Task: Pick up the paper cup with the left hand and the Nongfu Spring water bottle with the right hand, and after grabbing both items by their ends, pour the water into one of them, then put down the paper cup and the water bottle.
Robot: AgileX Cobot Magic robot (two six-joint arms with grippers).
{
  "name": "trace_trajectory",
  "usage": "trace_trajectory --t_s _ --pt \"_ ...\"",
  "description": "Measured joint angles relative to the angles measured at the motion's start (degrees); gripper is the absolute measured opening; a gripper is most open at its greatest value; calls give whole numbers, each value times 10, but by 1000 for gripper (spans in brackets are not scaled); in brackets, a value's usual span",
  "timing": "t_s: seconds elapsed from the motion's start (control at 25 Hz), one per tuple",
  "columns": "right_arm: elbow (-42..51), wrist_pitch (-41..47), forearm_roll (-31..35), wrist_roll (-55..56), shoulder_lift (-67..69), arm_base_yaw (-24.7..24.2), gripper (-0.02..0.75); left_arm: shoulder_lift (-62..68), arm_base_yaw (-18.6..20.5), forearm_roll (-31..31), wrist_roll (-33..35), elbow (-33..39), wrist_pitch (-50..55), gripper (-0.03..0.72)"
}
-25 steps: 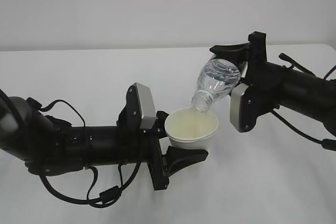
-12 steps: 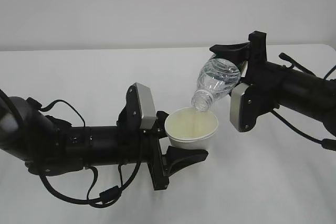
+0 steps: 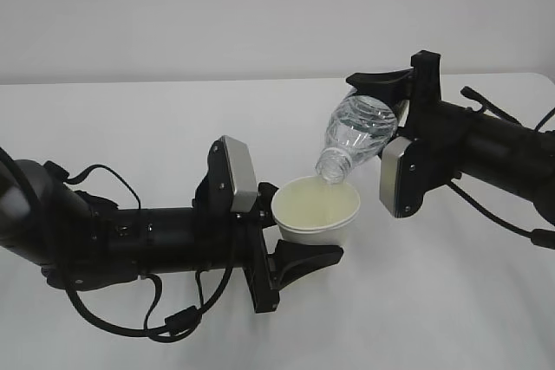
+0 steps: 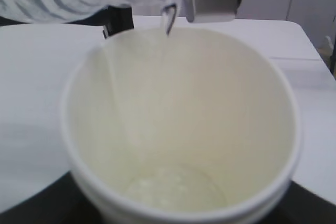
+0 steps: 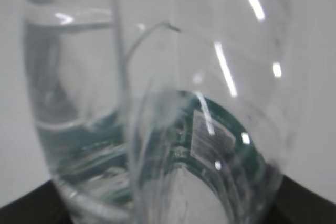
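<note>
Fingers [image 3: 303, 259] of the left black robot arm [image 3: 130, 240] clasp the small white paper cup [image 3: 316, 211] upright above the white table [image 3: 130, 127]. Right of it, the right black arm's [image 3: 486, 158] fingers [image 3: 381, 84] grip the clear ribbed plastic water bottle [image 3: 355, 136], tilted neck-down over the cup's rim, a thin stream of clear water [image 4: 168, 22] falling in.

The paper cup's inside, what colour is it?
Pale yellowish inside the white paper cup, clearest in the left wrist view looking straight into it.
</note>
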Motion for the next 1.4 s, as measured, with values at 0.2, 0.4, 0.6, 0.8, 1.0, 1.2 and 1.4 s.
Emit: trace_trajectory --t_s 0.2,0.4,0.6,0.8,1.0,1.2,1.4 --pt "0 0 0 0 0 0 459 0 0 -1 0 0 0 447" --pt "0 -5 0 0 0 0 459 0 0 -3 0 0 0 447" --pt "0 -8 0 0 0 0 459 0 0 -4 0 0 0 446" --pt "0 -8 0 -1 0 0 459 0 0 -5 0 0 0 445" --pt "0 -8 0 -2 0 0 459 0 0 -5 0 0 0 441" --pt "0 -8 0 -5 0 0 459 0 0 -6 0 0 0 440" --pt "0 -8 0 -7 0 0 459 0 0 -6 0 0 0 439"
